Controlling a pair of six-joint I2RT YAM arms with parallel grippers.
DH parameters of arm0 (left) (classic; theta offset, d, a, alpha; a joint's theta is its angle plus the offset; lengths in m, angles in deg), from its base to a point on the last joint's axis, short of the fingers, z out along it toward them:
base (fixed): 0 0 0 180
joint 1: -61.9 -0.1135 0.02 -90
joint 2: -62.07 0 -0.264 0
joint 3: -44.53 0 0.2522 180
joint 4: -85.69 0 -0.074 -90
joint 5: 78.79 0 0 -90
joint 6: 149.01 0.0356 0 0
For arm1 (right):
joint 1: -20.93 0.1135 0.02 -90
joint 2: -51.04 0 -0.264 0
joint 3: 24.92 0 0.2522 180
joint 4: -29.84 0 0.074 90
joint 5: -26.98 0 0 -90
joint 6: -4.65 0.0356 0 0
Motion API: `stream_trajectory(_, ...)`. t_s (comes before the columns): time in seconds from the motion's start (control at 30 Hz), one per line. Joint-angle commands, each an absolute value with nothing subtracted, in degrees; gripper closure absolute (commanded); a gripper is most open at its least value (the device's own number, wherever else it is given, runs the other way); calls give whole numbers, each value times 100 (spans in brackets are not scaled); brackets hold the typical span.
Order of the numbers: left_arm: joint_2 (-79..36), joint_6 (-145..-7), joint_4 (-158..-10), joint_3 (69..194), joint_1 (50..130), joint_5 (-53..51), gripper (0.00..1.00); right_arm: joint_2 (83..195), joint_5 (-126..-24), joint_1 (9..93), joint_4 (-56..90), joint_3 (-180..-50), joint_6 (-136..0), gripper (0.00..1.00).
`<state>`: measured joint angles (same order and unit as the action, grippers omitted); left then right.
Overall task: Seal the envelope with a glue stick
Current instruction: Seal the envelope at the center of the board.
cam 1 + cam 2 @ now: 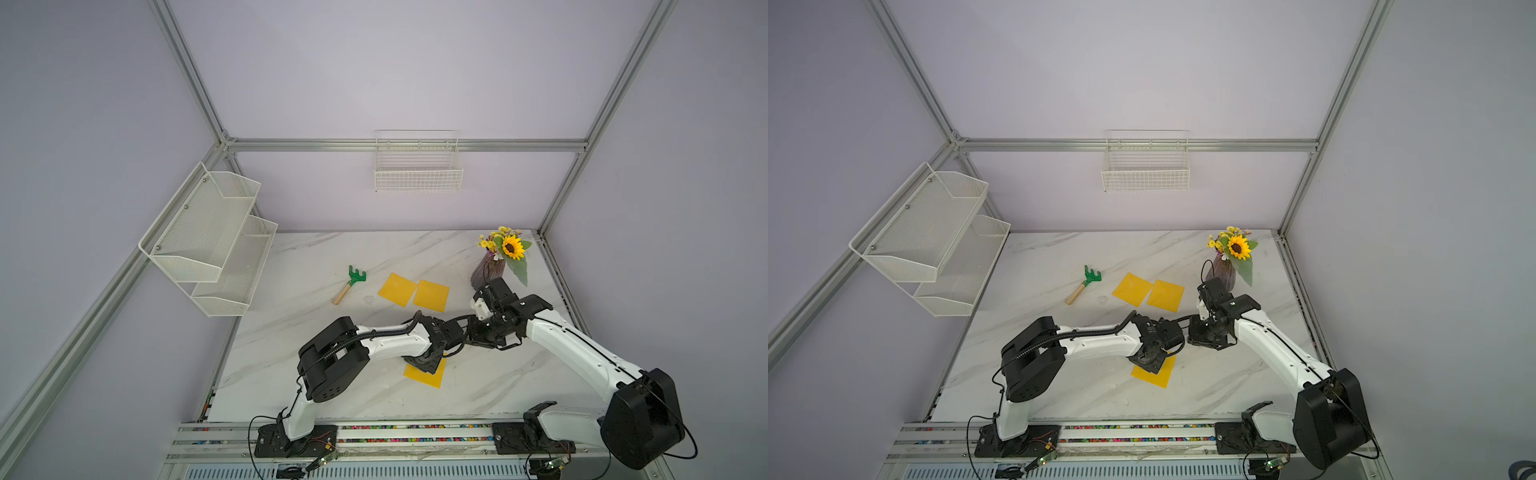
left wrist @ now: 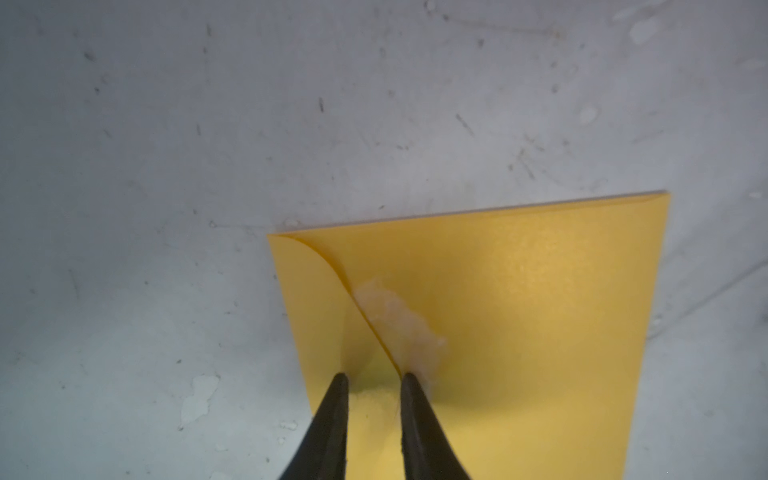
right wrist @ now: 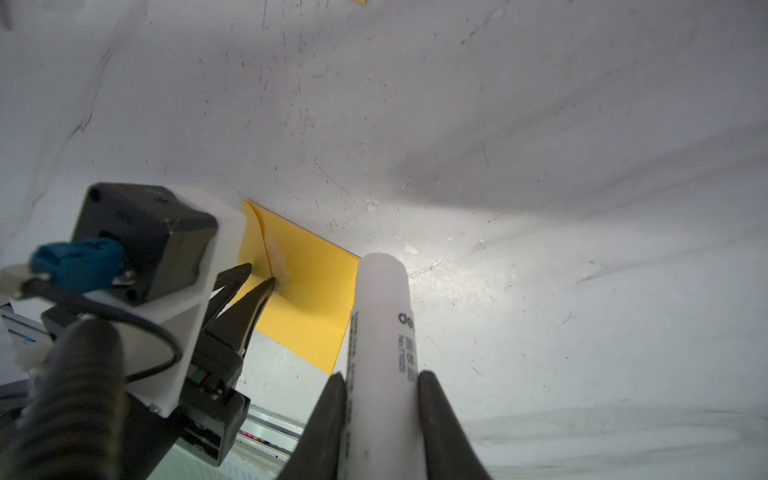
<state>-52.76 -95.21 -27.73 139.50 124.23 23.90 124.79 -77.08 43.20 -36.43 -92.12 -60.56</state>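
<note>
A yellow envelope [image 1: 430,378] lies flat near the table's front middle, flap folded down. A whitish smear of glue [image 2: 399,320] sits along the flap's edge. My left gripper [image 2: 375,376] points down onto the envelope [image 2: 519,332], fingers a little apart, tips resting on either side of the flap edge, with nothing between them. Just right of it, my right gripper [image 3: 380,376] is shut on the glue stick [image 3: 382,316], a white tube with dark print. The tube's end hovers above the envelope's [image 3: 307,299] right edge. In both top views the arms hide the glue stick.
Two more yellow envelopes [image 1: 397,289] [image 1: 431,295] lie farther back. A green toy rake [image 1: 351,284] lies to their left. A vase of flowers [image 1: 488,270] stands just behind the right wrist. White mesh shelves [image 1: 216,241] and a wire basket [image 1: 417,168] hang on the walls.
</note>
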Motion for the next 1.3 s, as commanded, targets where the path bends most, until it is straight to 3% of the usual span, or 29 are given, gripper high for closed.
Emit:
stream_trajectory(0.0,-5075,-9168,-2685,13889,12338,2495,66,12498,-7522,4344,-3743,-9291,-6017,100)
stream_trajectory(0.23,-4523,-8960,-2612,14146,12202,2429,66,12655,-7376,4351,-3788,-9323,-6023,100)
stream_trajectory(0.5,-4472,-8898,-2928,13791,12124,2205,77,12763,-7291,4346,-3810,-9369,-6044,100)
stream_trajectory(0.7,-4360,-8919,-3358,13437,11948,1798,72,12835,-7225,4350,-3906,-9443,-6050,100)
stream_trajectory(0.97,-4265,-8986,-3596,13142,11851,1745,82,12935,-7214,4346,-4053,-9571,-6077,100)
stream_trajectory(1.27,-4650,-9006,-3586,13031,11867,1851,85,12935,-7215,4351,-4026,-9538,-6130,100)
